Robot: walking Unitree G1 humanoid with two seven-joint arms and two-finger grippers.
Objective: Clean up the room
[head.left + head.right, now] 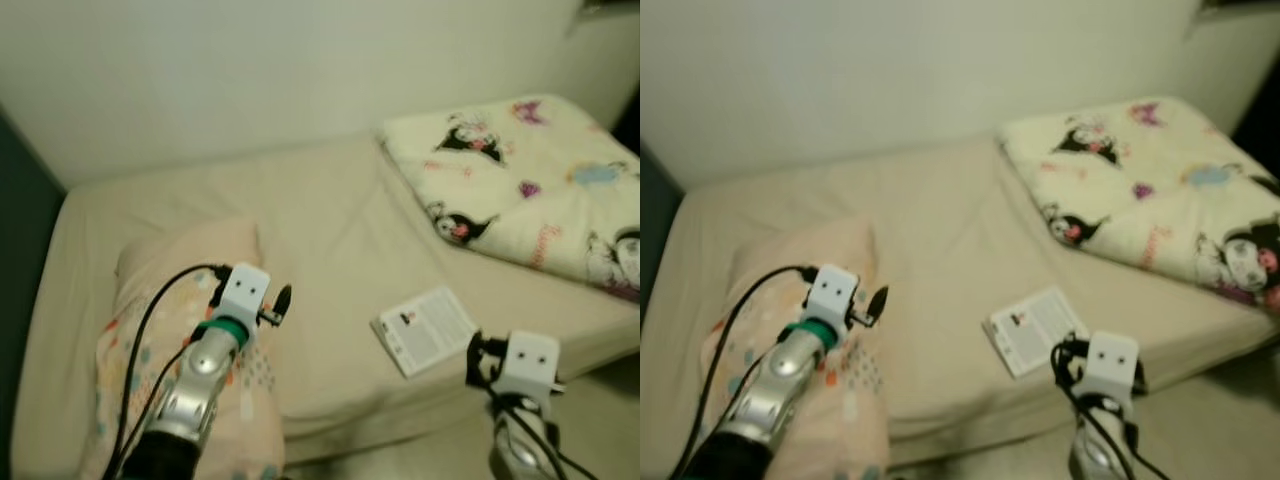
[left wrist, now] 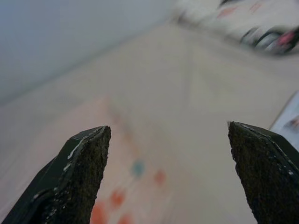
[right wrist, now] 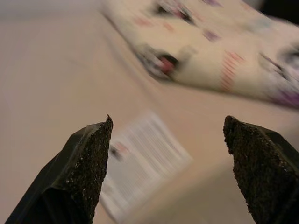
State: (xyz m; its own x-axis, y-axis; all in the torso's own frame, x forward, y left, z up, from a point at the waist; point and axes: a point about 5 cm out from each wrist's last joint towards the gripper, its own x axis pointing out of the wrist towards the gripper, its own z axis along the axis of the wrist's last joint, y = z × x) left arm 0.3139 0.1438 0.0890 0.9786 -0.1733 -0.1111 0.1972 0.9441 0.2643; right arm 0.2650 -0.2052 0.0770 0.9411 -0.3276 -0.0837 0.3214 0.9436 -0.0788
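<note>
Bed (image 1: 320, 230) with beige sheet stands against a pale wall. A folded quilt (image 1: 520, 180) with cartoon prints lies at its far right. A pillow (image 1: 185, 330) with coloured dots lies at the left near corner. A booklet (image 1: 424, 330) lies flat near the front edge, well apart from the pillow. Left tool (image 2: 168, 158) is above the pillow, released and holding nothing. Right tool (image 3: 166, 158) is at the bed's front edge just beside the booklet, released, not touching it.

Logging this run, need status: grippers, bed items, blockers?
Left gripper open above pillow. Right gripper open, facing booklet near bed edge. Folded blanket beyond. Nothing blocking.
</note>
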